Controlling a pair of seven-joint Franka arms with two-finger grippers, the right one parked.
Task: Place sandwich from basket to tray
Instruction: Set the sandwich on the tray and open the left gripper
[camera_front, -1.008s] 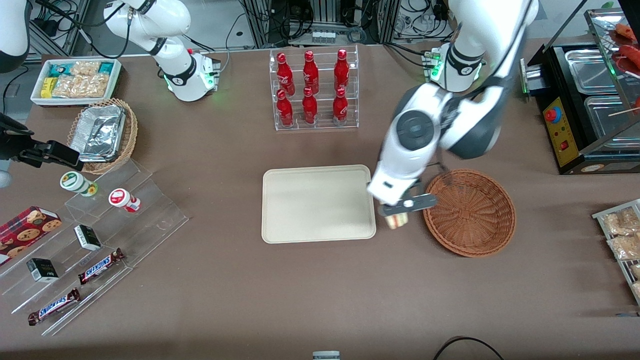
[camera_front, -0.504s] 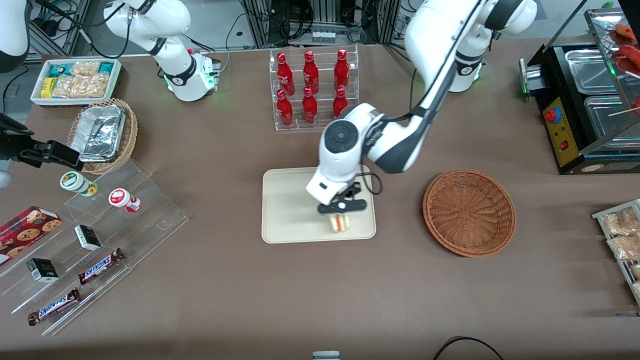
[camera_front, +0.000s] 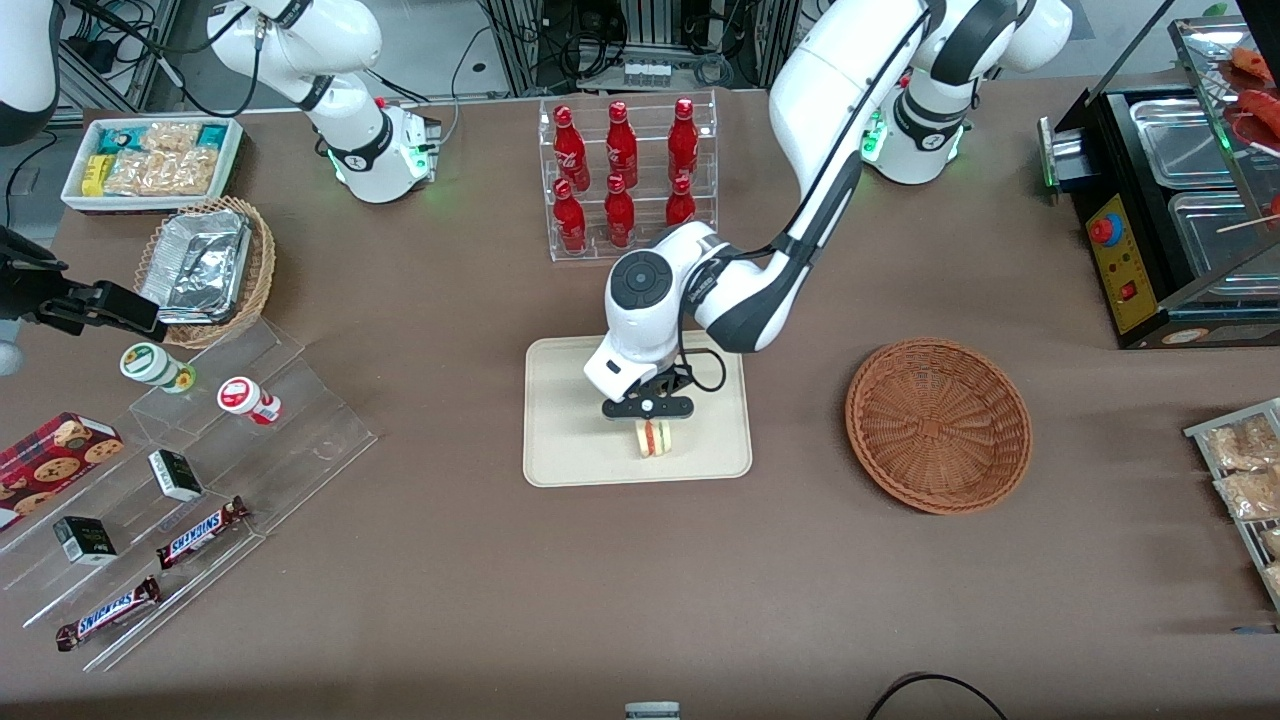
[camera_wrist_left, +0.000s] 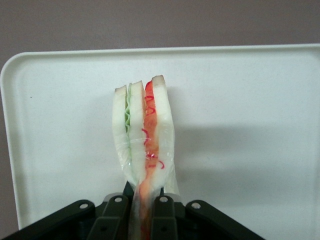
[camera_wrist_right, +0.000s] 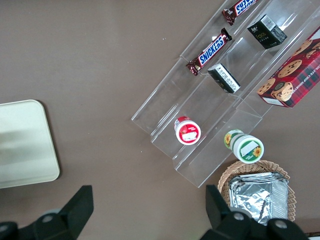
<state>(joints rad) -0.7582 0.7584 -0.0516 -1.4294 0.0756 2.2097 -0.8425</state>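
Sitting at centre frame in the front view, slightly left of middle: one flat rectangular cream-coloured tray with rounded corners (camera_front: 560, 440). Hovering over its middle: the left arm's black two-finger gripper (camera_front: 648, 420), fingers (camera_wrist_left: 161, 212) pinching shut on one small clear-wrapped triangular wedge of white bread with red, orange and green filling (camera_front: 652, 438), the sandwich hanging above the tray surface, not yet resting on it as far as can be judged. Lying right of the tray and well apart from it: one round reddish-brown woven wicker basket (camera_front: 938, 425), holding nothing visible. Standing above the tray in the frame: one clear rack with six red bottles (camera_front: 626, 178). Risks from here, judged only: gripping just the narrow end of the wedge, so slipping in the slick wrap; releasing too high, so toppling or bouncing toward the nearer rim; opening with wrap clinging to a finger, so dragging the sandwich back up; layers splaying apart in the wrist view, so landing unevenly.
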